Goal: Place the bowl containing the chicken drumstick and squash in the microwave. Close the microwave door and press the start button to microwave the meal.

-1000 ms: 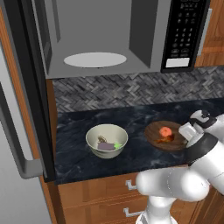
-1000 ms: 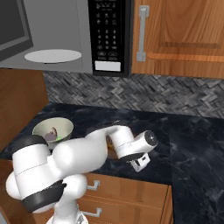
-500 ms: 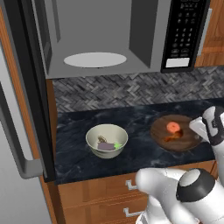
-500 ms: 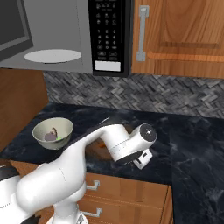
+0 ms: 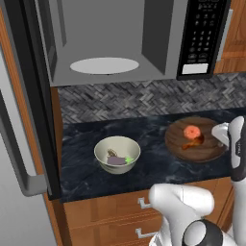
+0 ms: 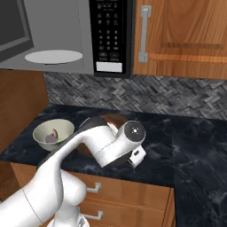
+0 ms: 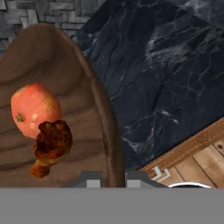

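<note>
So my end effector is clamped on the bowl rim, lifted off the tabletop; lifting into the microwave, door, start all remain.

glossy white rounded arm segments, dark grey joint caps, small dark claw tips.

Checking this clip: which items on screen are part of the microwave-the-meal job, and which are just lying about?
Job items:
- wooden bowl
- squash
- chicken drumstick
- microwave, with its open door
- claw, astride the bowl's rim

Lying about:
- cream bowl of purple and green food
- upper cabinet
- drawers under the counter
</note>
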Motion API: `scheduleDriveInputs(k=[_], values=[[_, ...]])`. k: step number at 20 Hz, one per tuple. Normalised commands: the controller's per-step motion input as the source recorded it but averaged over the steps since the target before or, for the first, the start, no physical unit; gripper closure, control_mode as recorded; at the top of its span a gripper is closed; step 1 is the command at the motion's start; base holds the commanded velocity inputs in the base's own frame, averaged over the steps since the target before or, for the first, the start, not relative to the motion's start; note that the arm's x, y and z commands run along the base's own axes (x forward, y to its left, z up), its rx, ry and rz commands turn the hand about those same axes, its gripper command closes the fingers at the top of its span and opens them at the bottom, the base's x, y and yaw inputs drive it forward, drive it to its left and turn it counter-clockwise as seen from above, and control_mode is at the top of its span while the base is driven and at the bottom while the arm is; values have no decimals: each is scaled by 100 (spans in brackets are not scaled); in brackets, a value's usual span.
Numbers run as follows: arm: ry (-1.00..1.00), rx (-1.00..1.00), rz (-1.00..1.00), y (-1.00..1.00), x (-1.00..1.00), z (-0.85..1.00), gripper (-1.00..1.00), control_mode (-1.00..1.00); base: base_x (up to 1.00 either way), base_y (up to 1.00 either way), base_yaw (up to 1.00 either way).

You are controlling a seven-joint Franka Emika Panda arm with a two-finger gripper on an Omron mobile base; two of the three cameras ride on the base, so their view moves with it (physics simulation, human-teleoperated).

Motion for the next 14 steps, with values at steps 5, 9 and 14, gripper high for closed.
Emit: scheduleDriveInputs(k=[5,9,14], values=[[-11,0,-8,50,-39,75,100,-100,0,0,0],[0,1,-7,71,-43,60,100,-100,0,0,0],[0,11,-10,55,-31,67,100,-100,0,0,0]])
